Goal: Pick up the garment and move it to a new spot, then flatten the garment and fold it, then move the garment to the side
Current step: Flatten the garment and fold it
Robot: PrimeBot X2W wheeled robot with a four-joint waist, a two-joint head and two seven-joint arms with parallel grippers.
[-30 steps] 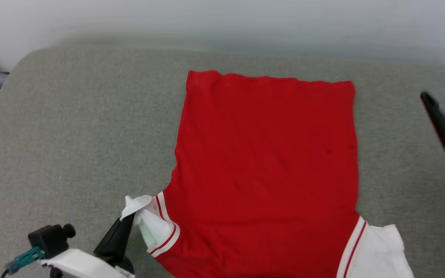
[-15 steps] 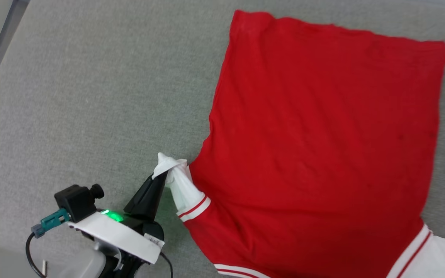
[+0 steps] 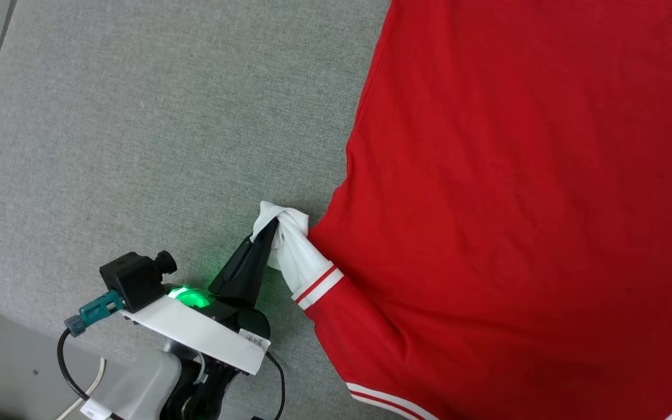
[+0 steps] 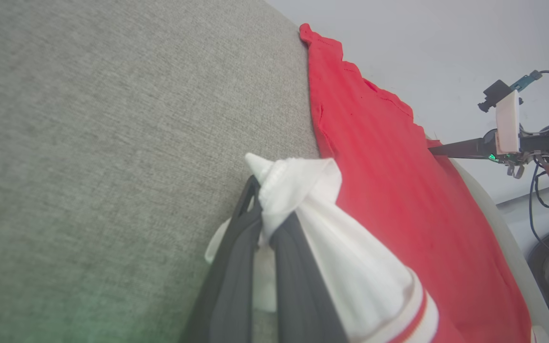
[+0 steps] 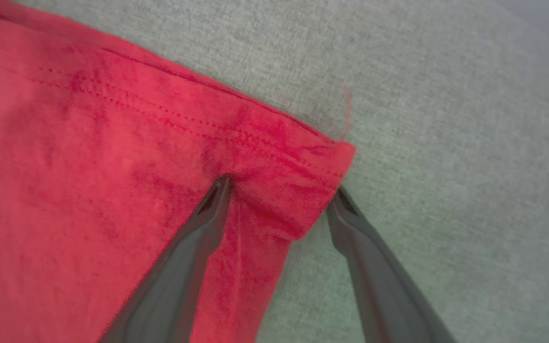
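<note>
Left claw [image 3: 267, 228] clenched on jersey [image 3: 517, 204] sleeve [image 3: 295, 256]; right claw [image 5: 282, 189] spread astride hem corner [image 5: 324, 152]. Pinch both layers, then lift evenly.

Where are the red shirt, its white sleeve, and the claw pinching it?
Red shirt [image 3: 517, 204]: head view, plain red body.
White sleeve [image 3: 295, 256]: head view, bunched cloth.
Left gripper [image 3: 267, 230]: head view, shut fingertips.

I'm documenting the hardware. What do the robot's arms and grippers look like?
Left gripper: long dark tapering fingers on a black base with a green light, a white plate, a small black camera with teal plug and black cable. Right gripper: same dark tapered fingers.
</note>
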